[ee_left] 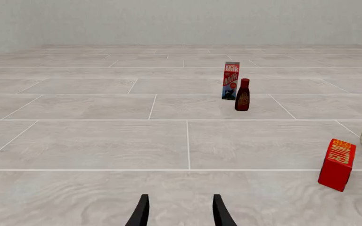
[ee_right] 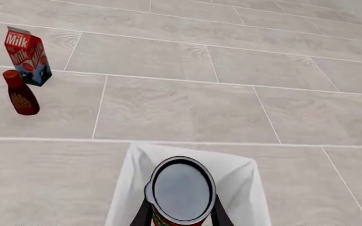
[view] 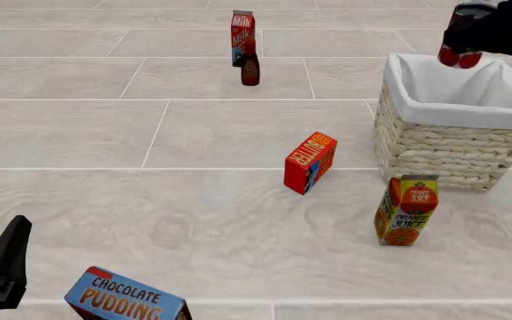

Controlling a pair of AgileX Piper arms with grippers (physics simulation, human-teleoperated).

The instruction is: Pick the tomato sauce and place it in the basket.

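My right gripper (view: 466,33) is shut on the tomato sauce (view: 459,56), a small can with a red label. It holds the can in the air over the basket (view: 443,143), a pale wicker one with a white lining. In the right wrist view the can's light grey metal top (ee_right: 182,190) sits between the fingers (ee_right: 218,214), with the basket's white lining (ee_right: 247,188) below it. My left gripper (view: 3,267) is low at the near left, far from the basket. Its fingers (ee_left: 142,212) are open and empty.
A red butter box (view: 309,162) stands left of the basket, and an orange juice carton (view: 405,210) stands in front of it. A milk carton (view: 242,27) and a dark bottle (view: 250,67) stand far back. A chocolate pudding box (view: 127,300) lies next to my left gripper.
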